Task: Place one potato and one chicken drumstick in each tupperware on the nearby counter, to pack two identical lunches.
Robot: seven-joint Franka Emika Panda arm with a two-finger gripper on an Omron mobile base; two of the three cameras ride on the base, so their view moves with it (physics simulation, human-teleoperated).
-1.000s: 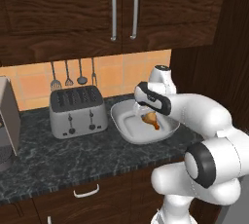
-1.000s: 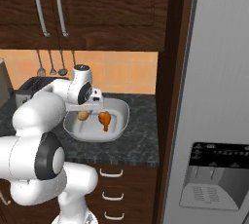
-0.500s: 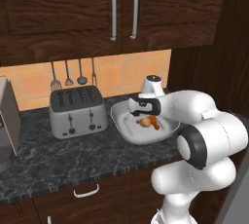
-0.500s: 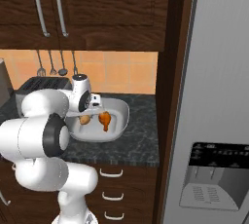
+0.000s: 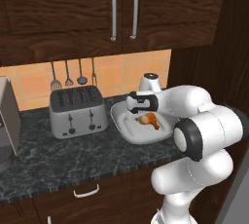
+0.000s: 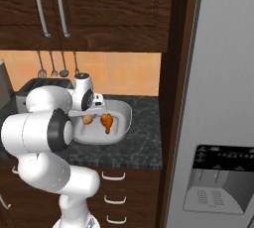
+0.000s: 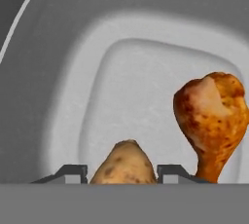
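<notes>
Hand view had the potato (image 7: 124, 163) sitting right between the two finger tips, low over the pale floor of the tupperware (image 7: 73, 96), so the gripper (image 7: 121, 172) looked clamped on the potato, jaws only partway apart. Drumstick (image 7: 212, 118) lay just beside it inside the same container, fat end up in that view, thin bone end running down toward the bottom edge. Couldn't tell if the two were touching.

From the left base view, the tupperware (image 5: 127, 126) sat on the counter (image 5: 58, 157) toward its right end, near the back wall, with the potato (image 5: 144, 119) and drumstick (image 5: 154, 120) close together in the middle of it. Gripper (image 5: 142, 112) hung right over the potato there. Toaster (image 5: 78, 110) was just left of the container, a bit apart, with some utensils (image 5: 73, 74) hanging on the orange tile behind it.

Right base view showed the same tub (image 6: 121, 123) near the counter's right end, close to the fridge (image 6: 218, 123).
</notes>
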